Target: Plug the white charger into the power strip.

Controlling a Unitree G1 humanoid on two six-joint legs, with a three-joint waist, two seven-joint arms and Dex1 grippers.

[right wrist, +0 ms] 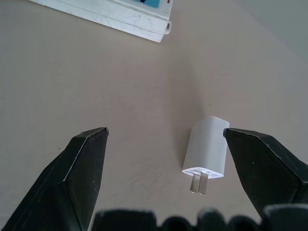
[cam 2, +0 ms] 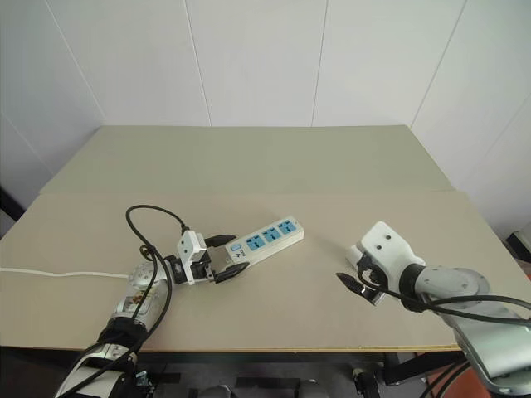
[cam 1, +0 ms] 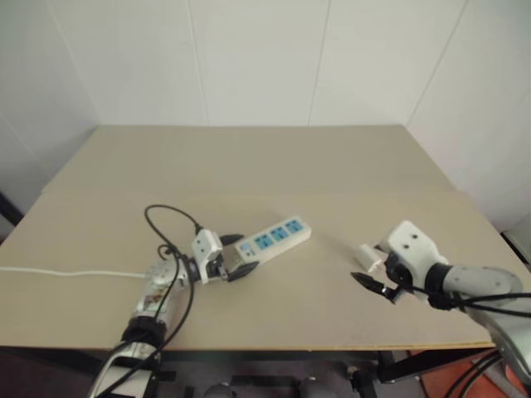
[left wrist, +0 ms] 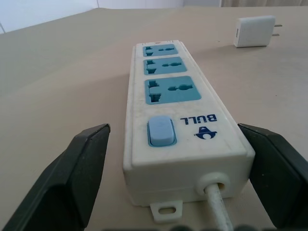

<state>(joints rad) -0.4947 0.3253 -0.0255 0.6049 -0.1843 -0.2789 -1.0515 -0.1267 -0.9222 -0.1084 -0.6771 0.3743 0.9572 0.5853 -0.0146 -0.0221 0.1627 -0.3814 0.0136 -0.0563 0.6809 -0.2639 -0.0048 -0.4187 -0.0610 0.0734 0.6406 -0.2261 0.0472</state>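
The power strip (cam 1: 274, 237) lies slanted on the table, a white bar with three light-blue sockets and a blue switch at its cord end. My left gripper (left wrist: 172, 127) is open and level with the table. Its black fingers (left wrist: 82, 168) stand either side of the strip's switch end, with a gap on one side only. The white charger (right wrist: 208, 149) lies flat on the table to the right of the strip, its prongs towards my right wrist. Above it my right gripper (right wrist: 164, 131) hangs open, and the charger is just inside one of the fingers (right wrist: 269, 163).
The strip's white cord (cam 1: 66, 273) runs off over the table's left edge. The beige table (cam 1: 249, 157) stretches back to white walls. Its front edge is close below both grippers.
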